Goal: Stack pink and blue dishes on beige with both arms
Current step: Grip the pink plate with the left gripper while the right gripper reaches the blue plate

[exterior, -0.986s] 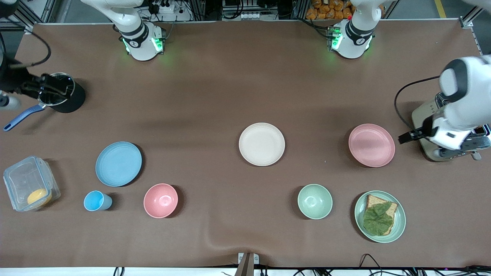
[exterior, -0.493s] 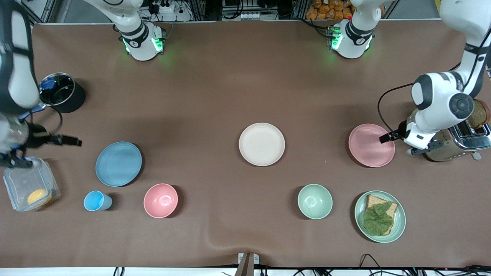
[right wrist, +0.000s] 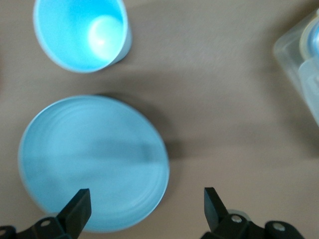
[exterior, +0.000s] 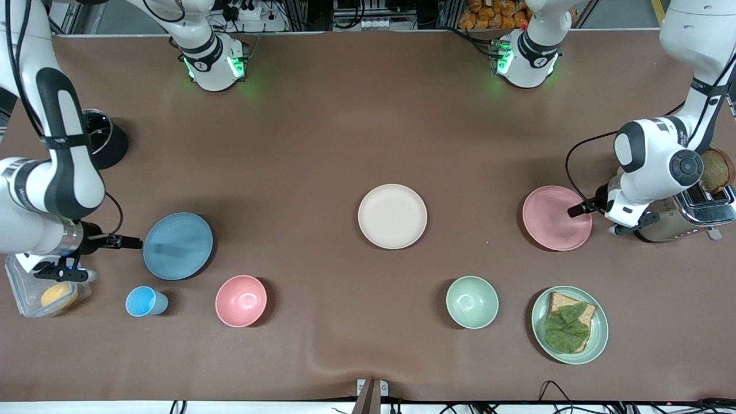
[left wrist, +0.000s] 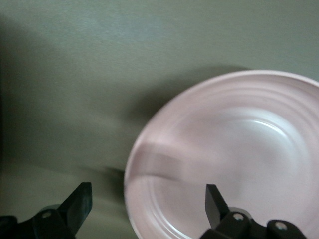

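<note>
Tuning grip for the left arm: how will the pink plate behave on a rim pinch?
Pink plate looks rigid: it holds its round shape, so probably no flex. It is flat with a shallow rim, so it likely slides rather than tips. The matte finish suggests fair grip. The left gripper is open over its edge.

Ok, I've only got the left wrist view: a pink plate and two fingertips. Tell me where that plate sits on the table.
Observer: The pink plate lies toward the left arm's end of the table, beside a toaster. The left end effector is over its toaster-side rim.
Operator: Give me the beige plate.
Observer: The beige plate sits mid-table, about as near the front camera as the pink one, with nothing on it.
Operator: Now report the right arm.
Observer: The right end effector is open at the rim of the blue plate, toward the right arm's end of the table.
</note>
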Controlling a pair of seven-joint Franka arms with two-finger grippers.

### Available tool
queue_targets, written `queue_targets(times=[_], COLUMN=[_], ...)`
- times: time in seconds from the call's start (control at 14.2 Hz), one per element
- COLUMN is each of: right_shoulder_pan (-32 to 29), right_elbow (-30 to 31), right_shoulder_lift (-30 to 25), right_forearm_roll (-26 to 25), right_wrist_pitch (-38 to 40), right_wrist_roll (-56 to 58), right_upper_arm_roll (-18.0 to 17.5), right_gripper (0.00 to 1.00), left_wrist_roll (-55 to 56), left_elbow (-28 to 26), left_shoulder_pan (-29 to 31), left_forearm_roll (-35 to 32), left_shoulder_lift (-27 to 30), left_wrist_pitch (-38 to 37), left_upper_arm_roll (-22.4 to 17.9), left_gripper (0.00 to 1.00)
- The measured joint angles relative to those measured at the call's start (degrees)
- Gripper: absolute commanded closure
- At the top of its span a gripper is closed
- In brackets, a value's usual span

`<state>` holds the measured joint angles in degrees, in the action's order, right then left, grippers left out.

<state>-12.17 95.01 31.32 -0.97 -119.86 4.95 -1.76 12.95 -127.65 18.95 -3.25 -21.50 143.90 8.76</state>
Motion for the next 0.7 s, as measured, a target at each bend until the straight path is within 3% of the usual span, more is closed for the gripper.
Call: queue_targets(times=[0.14, 0.35, 0.49, 0.56, 0.7], right_shoulder_pan=[-0.36, -0.44, -0.45, -0.45, -0.45], right_elbow=[2.05, 3.57, 4.26, 4.88, 6.7], right_shoulder_lift=[0.51, 1.1, 1.58, 1.83, 2.4], right_forearm_roll=[-0.42, -0.51, -0.53, -0.54, -0.56], right_wrist_pitch=[-3.66, -6.79, -9.42, -10.96, -14.68], right_wrist_roll=[0.01, 0.08, 0.36, 0.43, 0.53], right_upper_arm_roll=[0.01, 0.02, 0.02, 0.02, 0.03], right_gripper=[0.0, 0.0, 0.0, 0.0, 0.0], left_wrist_roll=[0.0, 0.0, 0.0, 0.0, 0.0], left_elbow=[0.01, 0.05, 0.07, 0.1, 0.15], left_shoulder_pan=[0.88, 1.07, 1.05, 1.05, 1.05], left_forearm_roll=[0.0, 0.0, 0.0, 0.0, 0.0], left_shoulder_lift=[-0.9, -1.41, -1.42, -1.42, -1.42], left_wrist_pitch=[0.73, 0.97, 0.98, 0.98, 1.01], left_upper_arm_roll=[0.0, 0.09, 0.19, 0.19, 0.19], left_gripper=[0.01, 0.52, 0.94, 1.0, 1.0])
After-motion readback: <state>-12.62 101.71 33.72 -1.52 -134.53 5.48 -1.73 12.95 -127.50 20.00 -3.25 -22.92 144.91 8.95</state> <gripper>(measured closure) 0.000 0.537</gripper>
